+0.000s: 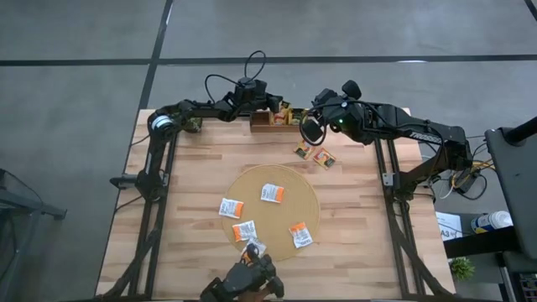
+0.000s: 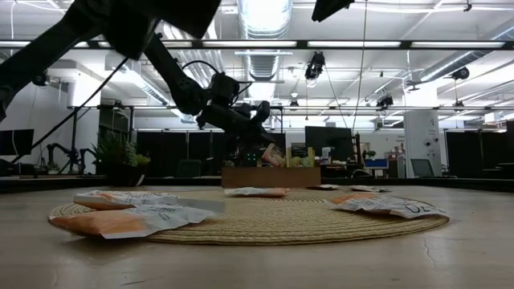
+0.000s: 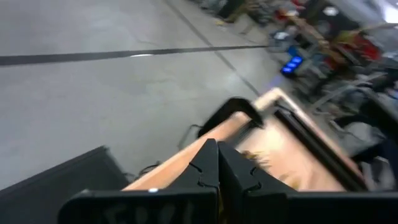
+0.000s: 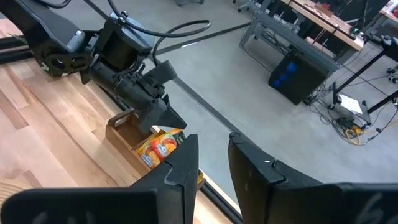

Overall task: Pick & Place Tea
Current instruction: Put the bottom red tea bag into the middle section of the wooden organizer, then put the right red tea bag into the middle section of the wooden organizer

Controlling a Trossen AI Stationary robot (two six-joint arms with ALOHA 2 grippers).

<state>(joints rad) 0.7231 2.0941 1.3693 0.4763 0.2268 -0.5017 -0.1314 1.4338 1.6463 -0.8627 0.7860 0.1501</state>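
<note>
Several white-and-orange tea sachets point(image 1: 272, 193) lie flat on the round tan mat point(image 1: 277, 178), and two orange ones point(image 1: 314, 154) lie on the bare table beyond it. The wooden tray point(image 4: 124, 132) stands at the table's far edge with orange sachets point(image 4: 163, 146) upright in it. My left gripper point(image 4: 174, 120) is shut, slanting down over the tray just above those sachets. My right gripper point(image 4: 213, 146) hangs open and empty above the table, to the right of the tray. My left gripper's shut fingertips point(image 4: 169, 118) stand right over the upright orange sachets' top edge point(image 4: 166, 134) in the tray. I cannot tell whether they touch the sachets. A sliver of yellow-orange shows between the fingers in the left wrist view.
A dark camera mount point(image 1: 247, 281) sits at the table's near edge, just beyond the mat. The table's far edge point(image 4: 205, 186) runs right behind the tray, with the floor below. Bare wood point(image 1: 193, 159) lies left of the mat.
</note>
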